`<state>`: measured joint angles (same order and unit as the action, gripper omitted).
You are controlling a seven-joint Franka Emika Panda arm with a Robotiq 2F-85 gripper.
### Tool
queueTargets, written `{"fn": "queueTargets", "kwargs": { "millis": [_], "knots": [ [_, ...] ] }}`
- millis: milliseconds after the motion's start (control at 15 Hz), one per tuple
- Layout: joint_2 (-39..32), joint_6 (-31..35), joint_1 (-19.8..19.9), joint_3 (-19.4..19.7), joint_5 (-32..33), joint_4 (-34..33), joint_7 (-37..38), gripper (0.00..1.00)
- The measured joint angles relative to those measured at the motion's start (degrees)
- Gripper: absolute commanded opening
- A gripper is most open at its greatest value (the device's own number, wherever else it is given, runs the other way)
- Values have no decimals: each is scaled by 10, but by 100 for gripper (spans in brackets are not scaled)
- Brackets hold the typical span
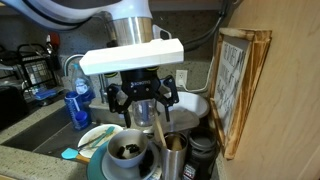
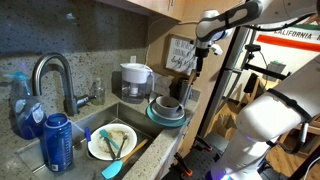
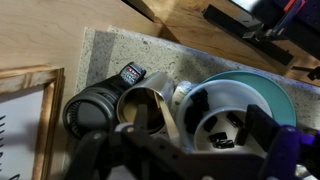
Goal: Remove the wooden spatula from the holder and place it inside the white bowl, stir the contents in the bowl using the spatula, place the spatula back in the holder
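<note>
The wooden spatula (image 1: 159, 127) is a slim tan stick leaning up out of the steel holder (image 1: 175, 160). In the wrist view the spatula (image 3: 167, 120) rests against the rim of the holder (image 3: 140, 103). The white bowl (image 1: 128, 152) stands right beside the holder on a teal plate (image 3: 275, 88), and the wrist view shows dark pieces in the bowl (image 3: 232, 100). My gripper (image 1: 141, 97) hangs open just above the spatula's top and the bowl, holding nothing. In the wrist view the gripper (image 3: 190, 140) spans the holder and the bowl. The gripper (image 2: 196, 62) also shows in the far exterior view.
A black mug (image 3: 88, 112) stands against the holder, next to a wood-framed sign (image 1: 240, 85). In the sink lie a plate (image 2: 112, 143) with a teal-handled utensil, a blue bottle (image 2: 57, 140) and a faucet (image 2: 50, 78). A water pitcher (image 2: 133, 80) stands behind.
</note>
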<state>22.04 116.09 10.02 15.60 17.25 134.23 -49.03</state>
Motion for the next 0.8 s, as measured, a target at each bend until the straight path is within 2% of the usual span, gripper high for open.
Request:
{"fn": "queueTargets", "kwargs": {
  "millis": [67, 533, 667, 800],
  "knots": [
    [0, 2, 0, 0, 0, 0, 0, 74],
    [0, 17, 0, 0, 0, 3, 0, 18],
    [-1, 27, 0, 0, 0, 5, 0, 5],
    [-1, 33, 0, 0, 0, 6, 0, 0]
  ]
}}
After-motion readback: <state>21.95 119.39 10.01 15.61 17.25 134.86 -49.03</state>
